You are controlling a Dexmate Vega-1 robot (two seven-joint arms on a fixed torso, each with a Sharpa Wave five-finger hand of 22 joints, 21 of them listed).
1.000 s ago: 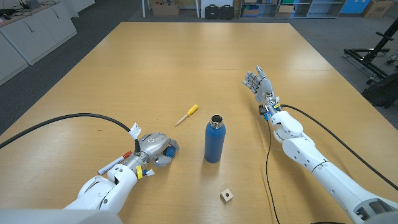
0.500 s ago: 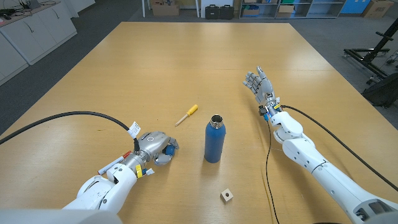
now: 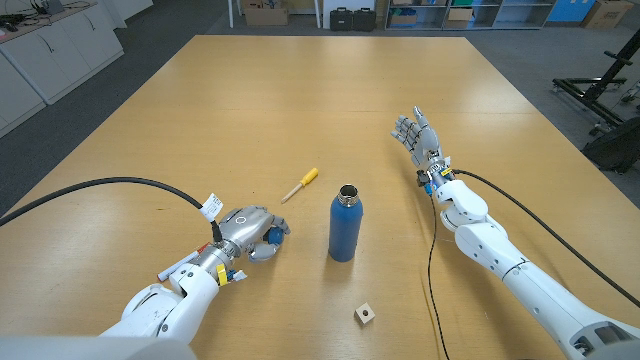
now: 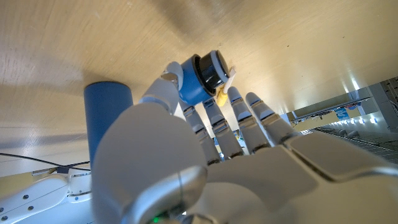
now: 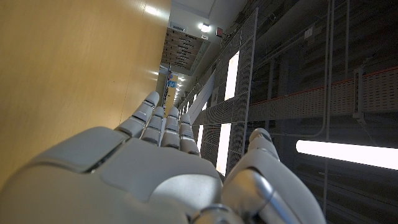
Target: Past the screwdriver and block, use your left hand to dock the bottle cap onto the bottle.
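Left hand (image 3: 248, 231) nudges forward toward bottle (image 3: 344, 224), fingers pinching bottle cap (image 4: 201, 77).
Lift cap clear of table (image 3: 200, 120), centre over open neck; right hand (image 3: 414, 133) spread, idle.

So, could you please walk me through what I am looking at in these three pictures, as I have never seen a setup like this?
This is a two-armed robot at a wooden table; each arm ends in a five-finger hand. The wide picture comes from a camera on its head, looking down, with its arms entering from the bottom corners. The other two come from cameras on the wrists, looking along the palm of each hand, so they appear turned around.

On the table stand an open blue bottle, with a yellow-handled screwdriver beyond it and a small pale block nearer the robot. The left hand holds the blue bottle cap in its fingertips, clearest in the left wrist picture. The right hand holds nothing, fingers extended, off to the side of the bottle.
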